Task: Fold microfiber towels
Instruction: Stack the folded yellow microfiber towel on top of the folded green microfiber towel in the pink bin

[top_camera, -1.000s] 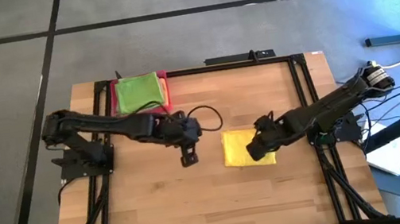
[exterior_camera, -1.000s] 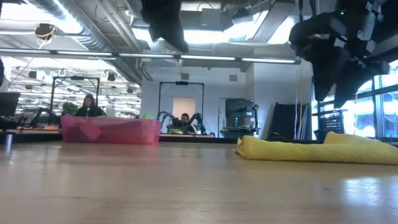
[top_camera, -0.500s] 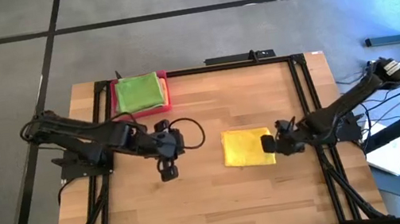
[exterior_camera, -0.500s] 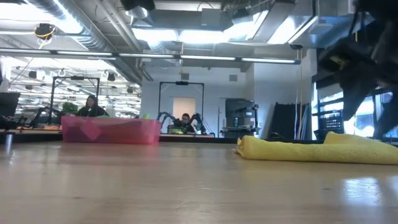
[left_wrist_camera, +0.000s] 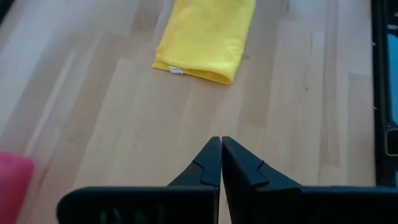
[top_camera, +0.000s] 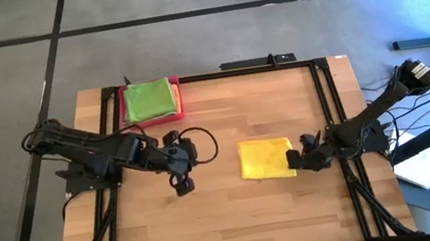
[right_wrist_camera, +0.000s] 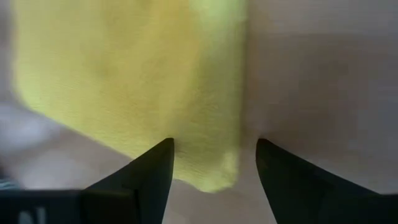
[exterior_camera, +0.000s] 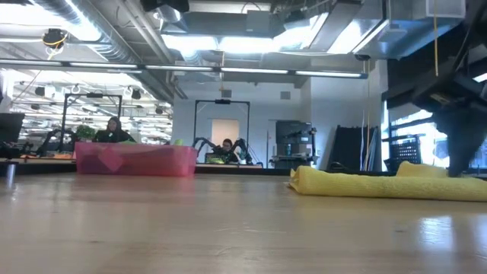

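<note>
Both arms have drawn back from the middle of the table: the left gripper [top_camera: 182, 185] has pulled away toward its own side and now hangs over bare wood with its fingers pressed together, holding nothing. The right gripper [top_camera: 295, 159] has dropped low at the right edge of the yellow towel [top_camera: 266, 157], its jaws spread wide around that edge without closing. The towel lies folded and flat near the table's centre, while a green towel [top_camera: 148, 100] sits in the pink tray [top_camera: 180, 100] at the far edge. To my eye this fold looks finished or nearly so.
</note>
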Available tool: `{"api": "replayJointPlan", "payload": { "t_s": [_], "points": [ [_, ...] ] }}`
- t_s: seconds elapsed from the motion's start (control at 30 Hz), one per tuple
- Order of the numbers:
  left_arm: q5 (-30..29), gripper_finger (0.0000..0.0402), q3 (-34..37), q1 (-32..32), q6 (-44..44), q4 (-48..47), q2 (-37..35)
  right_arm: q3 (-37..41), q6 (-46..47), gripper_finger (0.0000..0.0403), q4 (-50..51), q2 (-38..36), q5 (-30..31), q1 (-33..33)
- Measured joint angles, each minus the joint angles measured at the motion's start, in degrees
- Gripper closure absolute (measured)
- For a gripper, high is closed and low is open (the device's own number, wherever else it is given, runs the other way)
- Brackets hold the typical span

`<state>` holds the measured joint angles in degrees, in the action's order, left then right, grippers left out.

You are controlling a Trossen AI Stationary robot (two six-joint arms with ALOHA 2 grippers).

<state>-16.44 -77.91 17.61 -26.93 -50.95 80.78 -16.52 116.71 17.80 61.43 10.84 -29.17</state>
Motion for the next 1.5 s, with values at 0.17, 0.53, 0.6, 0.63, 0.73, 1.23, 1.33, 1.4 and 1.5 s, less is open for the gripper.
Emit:
{"api": "replayJointPlan", "payload": {
  "t_s": [0.17, 0.53, 0.6, 0.63, 0.73, 1.23, 1.33, 1.4, 1.5],
  "points": [
    [-1.37, 0.0401, 0.0, -1.14, -1.34, -0.01, 0.03, 4.63, 1.6, 0.0175, -10.48, -0.02, 3.11, -0.02],
    [-1.38, 0.04, 0.0, -2.6, -10.74, 0.43, 0.06, 12.6, 1.53, 0.0213, -26.26, -0.09, 7.43, 0.02],
    [-1.36, 0.0399, 0.0, -2.58, -11.85, 0.46, 0.06, 12.6, 1.45, 0.0222, -26.11, -0.07, 7.55, 0.08],
    [-1.36, 0.0398, 0.0, -2.58, -12.0, 0.62, 0.06, 12.6, 0.9, 0.0225, -26.09, 0.0, 7.79, 0.2],
    [-2.16, 0.0396, 0.0, -2.58, -11.99, 1.51, 0.17, 12.6, -0.6, 0.0236, -25.86, 0.2, 8.85, 0.82],
    [-3.33, 0.038, -0.04, -7.98, 12.37, 19.41, 5.39, 10.37, -11.12, 0.0389, -21.11, 0.85, 15.15, 4.12],
    [-2.17, 0.0371, -0.04, -7.25, 24.37, 23.84, 8.1, 10.05, -10.81, 0.0394, -20.9, 0.9, 15.59, 5.17],
    [-1.25, 0.0361, -0.04, -6.59, 31.75, 25.81, 10.8, 9.77, -10.23, 0.0396, -21.29, 0.9, 15.39, 5.79],
    [3.32, 0.0338, -0.04, -6.86, 36.88, 29.9, 15.29, 8.77, -9.27, 0.0395, -22.23, 1.02, 15.61, 7.09]
  ]
}}
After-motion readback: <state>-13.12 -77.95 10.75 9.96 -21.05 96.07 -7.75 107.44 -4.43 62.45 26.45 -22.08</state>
